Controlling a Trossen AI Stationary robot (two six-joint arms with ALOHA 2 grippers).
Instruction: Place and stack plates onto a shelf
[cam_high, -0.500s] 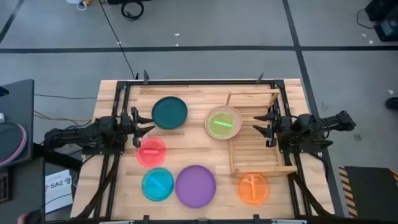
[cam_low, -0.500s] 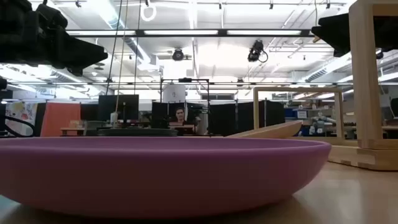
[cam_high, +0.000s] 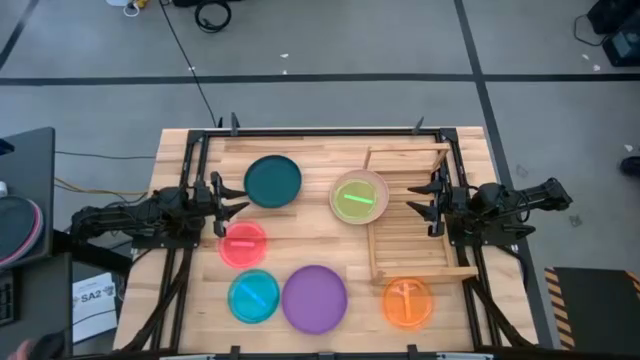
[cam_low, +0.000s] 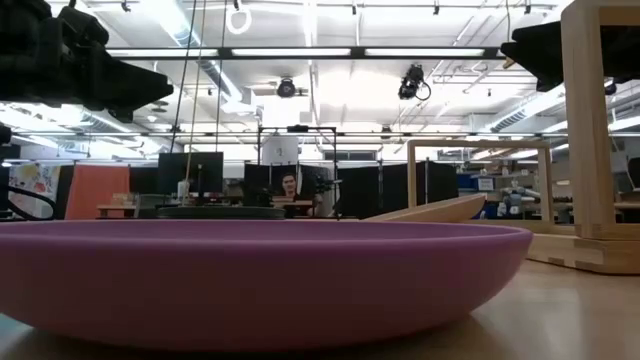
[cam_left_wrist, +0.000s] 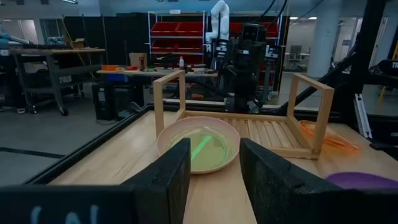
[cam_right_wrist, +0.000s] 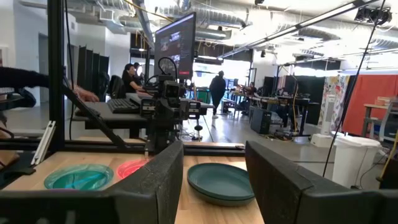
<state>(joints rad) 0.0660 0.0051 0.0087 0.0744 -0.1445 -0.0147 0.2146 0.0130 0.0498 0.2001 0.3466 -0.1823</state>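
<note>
The shelf (cam_high: 412, 212) lies on the table's (cam_high: 190, 300) right side, long axis running near to far, under the right gripper (cam_high: 432, 203), fingers apart. Pink plate (cam_high: 359, 197) with the green plate (cam_high: 358, 198) inside touches its left rail. Teal (cam_high: 272, 181), purple (cam_high: 314, 298), cyan (cam_high: 253, 295), red (cam_high: 243, 244) lie nearer the left gripper (cam_high: 228, 204), also spread; orange (cam_high: 407, 302) sits by the shelf's near end. Office room behind.

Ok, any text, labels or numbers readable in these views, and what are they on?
"SA2": on a white sheet on the floor beside the table's left edge, high view; smaller print on it is too small to read.
Pale marks on the left gripper finger: blurred, unreadable.
Monitor in the right wrist view: unreadable.
</note>
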